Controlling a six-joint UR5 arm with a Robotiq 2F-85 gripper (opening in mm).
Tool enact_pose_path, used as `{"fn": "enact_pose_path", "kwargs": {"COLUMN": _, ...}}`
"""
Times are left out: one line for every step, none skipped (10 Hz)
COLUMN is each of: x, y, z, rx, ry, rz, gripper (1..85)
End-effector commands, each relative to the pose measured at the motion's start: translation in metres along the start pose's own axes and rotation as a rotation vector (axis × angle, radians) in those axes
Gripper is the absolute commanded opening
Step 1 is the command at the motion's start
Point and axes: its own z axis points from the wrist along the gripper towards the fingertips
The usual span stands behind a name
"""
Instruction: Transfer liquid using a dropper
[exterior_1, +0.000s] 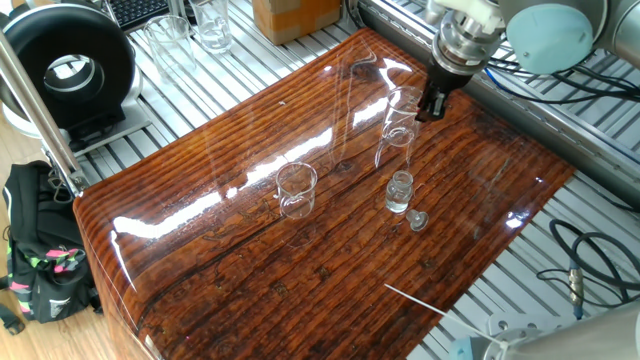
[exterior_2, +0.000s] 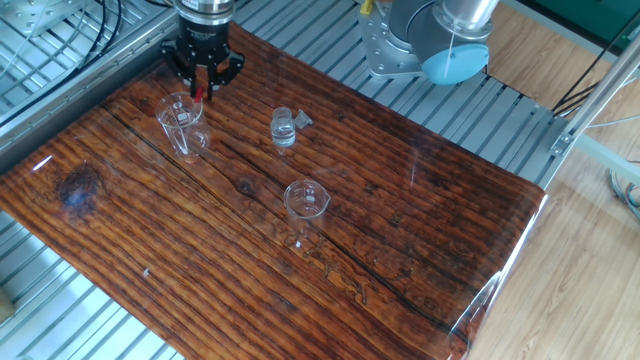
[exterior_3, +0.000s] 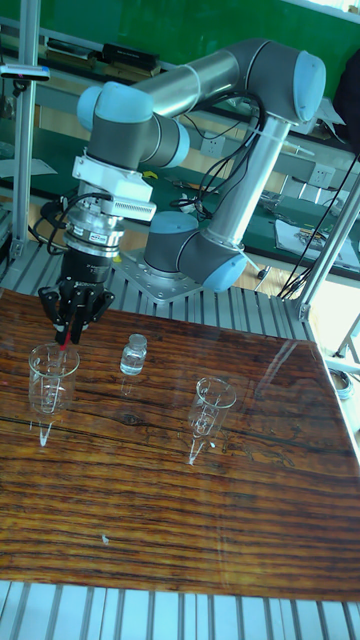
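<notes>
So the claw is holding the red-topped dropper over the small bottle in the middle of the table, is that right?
Not quite. The gripper does hold the dropper by its red bulb, but it hangs over the tall glass vessel at the table's end, not over the small bottle. The tall fixed view shows the bottle standing apart, to one side.
</notes>
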Motion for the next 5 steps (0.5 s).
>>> {"fn": "enact_pose_path", "kwargs": {"x": -0.0016, "y": -0.0002, "z": -0.0013, "rx": -0.003, "ry": -0.01, "rz": 0.008, "gripper": 26.3}}
{"fn": "enact_pose_path", "kwargs": {"x": -0.0013, "y": 0.0, "z": -0.0015, "rx": -0.004, "ry": -0.009, "rz": 0.008, "gripper": 25.3}}
{"fn": "enact_pose_path", "kwargs": {"x": -0.0011, "y": 0.0005, "z": -0.0017, "rx": -0.006, "ry": -0.008, "rz": 0.01, "gripper": 22.7}}
{"fn": "enact_pose_path", "kwargs": {"x": -0.0013, "y": 0.0007, "z": -0.002, "rx": -0.007, "ry": -0.009, "rz": 0.012, "gripper": 19.7}}
{"fn": "enact_pose_path", "kwargs": {"x": -0.0012, "y": 0.0012, "z": -0.0022, "rx": -0.009, "ry": -0.009, "rz": 0.014, "gripper": 18.3}}
